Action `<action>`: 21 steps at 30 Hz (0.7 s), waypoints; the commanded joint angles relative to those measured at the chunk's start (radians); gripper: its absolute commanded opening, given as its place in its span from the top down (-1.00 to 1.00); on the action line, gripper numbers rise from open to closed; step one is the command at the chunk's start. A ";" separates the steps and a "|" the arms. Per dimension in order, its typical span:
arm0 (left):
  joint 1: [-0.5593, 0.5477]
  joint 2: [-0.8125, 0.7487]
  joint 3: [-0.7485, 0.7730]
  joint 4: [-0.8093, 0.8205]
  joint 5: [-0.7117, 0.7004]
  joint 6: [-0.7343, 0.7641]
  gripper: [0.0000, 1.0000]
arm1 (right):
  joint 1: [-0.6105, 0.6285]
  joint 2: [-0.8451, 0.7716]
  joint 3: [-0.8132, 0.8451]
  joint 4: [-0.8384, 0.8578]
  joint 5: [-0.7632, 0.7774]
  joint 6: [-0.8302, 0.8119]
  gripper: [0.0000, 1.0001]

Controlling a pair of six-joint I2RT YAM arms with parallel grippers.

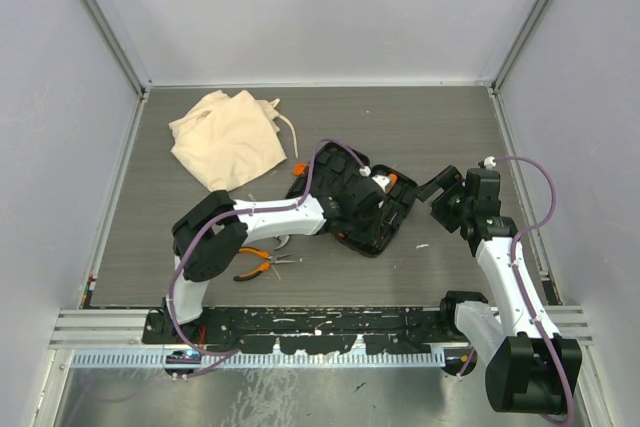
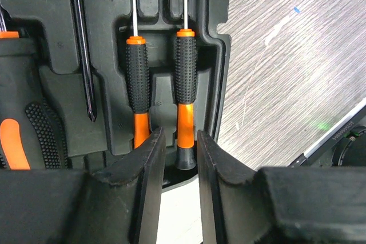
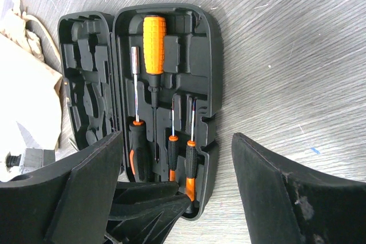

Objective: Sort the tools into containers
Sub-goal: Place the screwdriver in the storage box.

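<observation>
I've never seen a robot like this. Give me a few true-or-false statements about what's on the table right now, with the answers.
1. The black tool case lies open. True.
2. The pliers are already packed in the case. False: they lie on the table, outside it.
3. The right gripper is holding a screwdriver. False: its jaws stand wide apart with nothing between them.
4. Two slim screwdrivers lie side by side in the case's slots. True.
5. The beige bag sits at the table's near right corner. False: it lies at the far left.
</observation>
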 commanded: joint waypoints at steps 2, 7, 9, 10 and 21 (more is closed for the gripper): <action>-0.005 -0.068 0.004 -0.038 -0.008 0.016 0.37 | -0.004 -0.028 -0.008 0.042 0.006 0.000 -0.61; -0.004 -0.113 -0.009 -0.033 -0.043 0.037 0.37 | -0.004 -0.033 -0.009 0.053 -0.002 -0.012 -0.57; -0.004 -0.128 -0.025 -0.021 -0.055 0.039 0.37 | -0.004 -0.031 -0.005 0.062 -0.007 -0.019 -0.52; -0.004 -0.134 -0.031 -0.019 -0.061 0.040 0.37 | -0.004 -0.028 -0.001 0.063 -0.010 -0.025 -0.51; 0.005 -0.170 -0.076 0.022 -0.081 0.044 0.39 | -0.003 0.049 0.079 -0.010 0.008 -0.112 -0.44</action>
